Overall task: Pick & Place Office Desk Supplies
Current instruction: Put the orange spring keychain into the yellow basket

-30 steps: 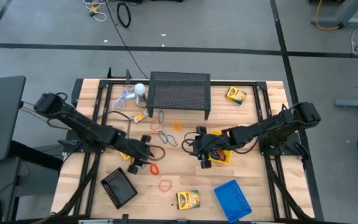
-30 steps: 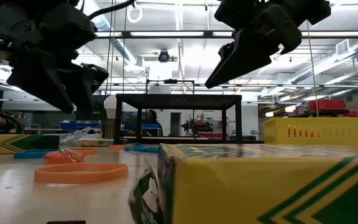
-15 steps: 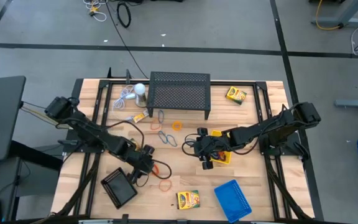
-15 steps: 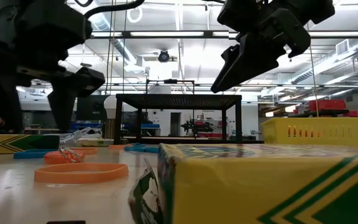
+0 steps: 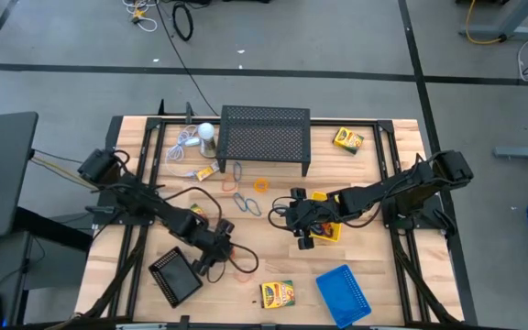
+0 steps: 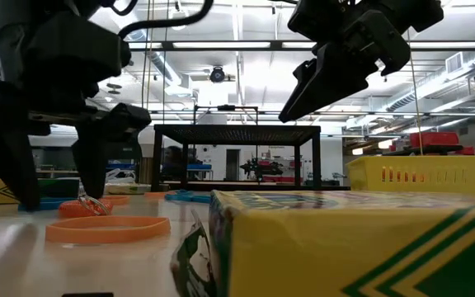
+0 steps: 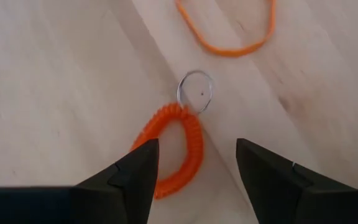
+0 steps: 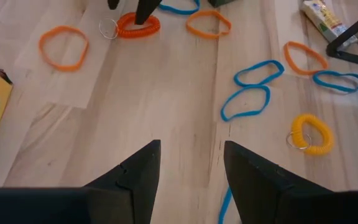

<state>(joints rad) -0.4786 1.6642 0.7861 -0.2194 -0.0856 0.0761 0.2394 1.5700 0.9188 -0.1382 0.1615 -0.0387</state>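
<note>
An orange coiled loop (image 7: 174,149) with a small metal ring (image 7: 195,91) at one end lies flat on the wooden table (image 5: 273,261), near the front and left of centre. The left gripper (image 7: 194,163) hangs directly over it with its fingers spread wide, one on each side of the coil, holding nothing. A plain orange band (image 7: 227,31) lies just beyond the ring, apart from it. In the low view the left gripper's two dark fingers reach down to the table by the orange coil; whether they touch the wood is hard to tell.

Just left of this gripper sits the black mesh tray (image 5: 174,273), near the front edge. A crayon box (image 5: 278,293) lies at the front centre and the blue mesh tray (image 5: 344,290) to its right.

The right gripper (image 8: 188,163) hovers above the middle of the table, beside the yellow mesh tray (image 5: 328,223), its fingers well apart and empty. Ahead of it lie blue loops (image 8: 247,102), further orange loops (image 8: 64,46) and a yellow coiled loop (image 8: 311,134).

Farther back stands the large black mesh stand (image 5: 265,135), with a white round object (image 5: 207,131) and its cord to the left and another crayon box (image 5: 347,139) to the right.
</note>
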